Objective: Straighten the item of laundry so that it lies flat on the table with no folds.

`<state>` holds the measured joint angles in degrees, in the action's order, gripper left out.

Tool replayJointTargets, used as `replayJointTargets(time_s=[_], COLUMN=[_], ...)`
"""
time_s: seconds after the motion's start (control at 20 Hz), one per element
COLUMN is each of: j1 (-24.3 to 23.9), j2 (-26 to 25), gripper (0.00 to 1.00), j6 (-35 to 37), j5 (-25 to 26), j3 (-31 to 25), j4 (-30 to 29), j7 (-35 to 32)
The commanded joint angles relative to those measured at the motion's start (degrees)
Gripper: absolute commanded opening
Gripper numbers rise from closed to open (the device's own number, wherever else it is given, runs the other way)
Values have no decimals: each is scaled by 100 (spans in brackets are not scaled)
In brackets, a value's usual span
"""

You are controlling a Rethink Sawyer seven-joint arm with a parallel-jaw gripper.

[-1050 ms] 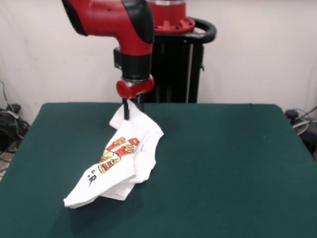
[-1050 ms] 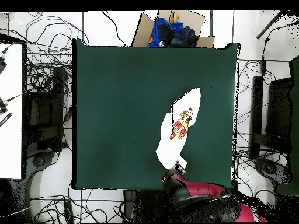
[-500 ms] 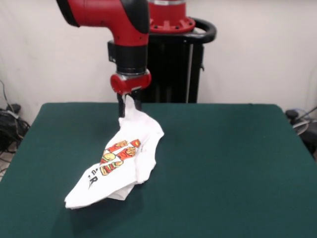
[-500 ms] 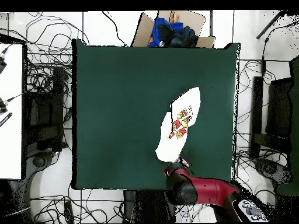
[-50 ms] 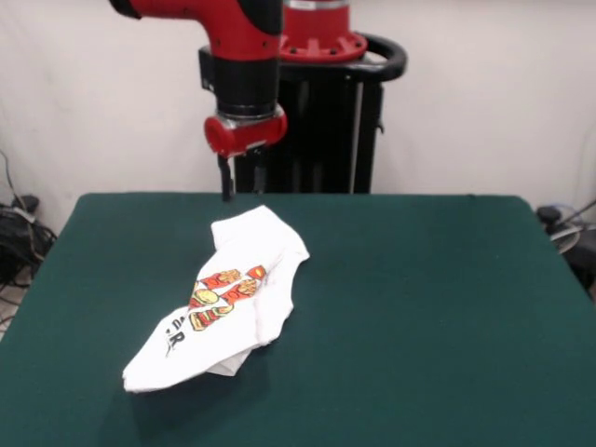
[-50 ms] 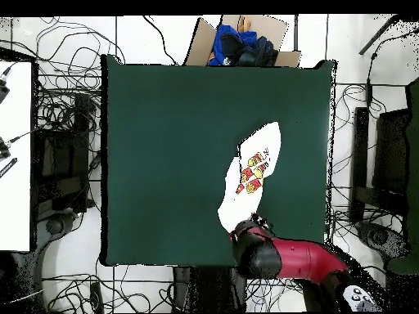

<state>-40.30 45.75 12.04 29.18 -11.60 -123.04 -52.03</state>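
The item of laundry (image 5: 226, 300) lies crumpled in a long diagonal bundle on the table (image 5: 438, 307), toward the far left part of the top in the front view, its printed patch showing in the middle and plain white folds doubled over along both sides. Above its far end hangs the gripper (image 5: 240, 177), clear of the cloth and holding nothing; its thin fingers are seen in the front view, standing well apart. The shirt is not yet flat, so the job looks to be between grasps: the next move calls for choosing an edge or corner of the bundle and drawing it outward to open a fold. Nothing on the green top stands in the way; beyond the table edge, overhead, sit a cardboard box with dark clothes (image 6: 241, 45) and tangled cables (image 6: 61, 106).
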Motion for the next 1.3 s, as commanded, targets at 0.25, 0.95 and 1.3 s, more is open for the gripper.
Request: replayJointTargets(time_s=[0.25,0.95,1.3], j1=[-48,291,804], j2=[635,715,510], gripper=[100,100,100], j6=[1020,1970,1754], j5=[-764,-1117,-1055], j3=[-1111,-1356,-946], j4=[240,1076,1534], j7=[-529,-356,-1039])
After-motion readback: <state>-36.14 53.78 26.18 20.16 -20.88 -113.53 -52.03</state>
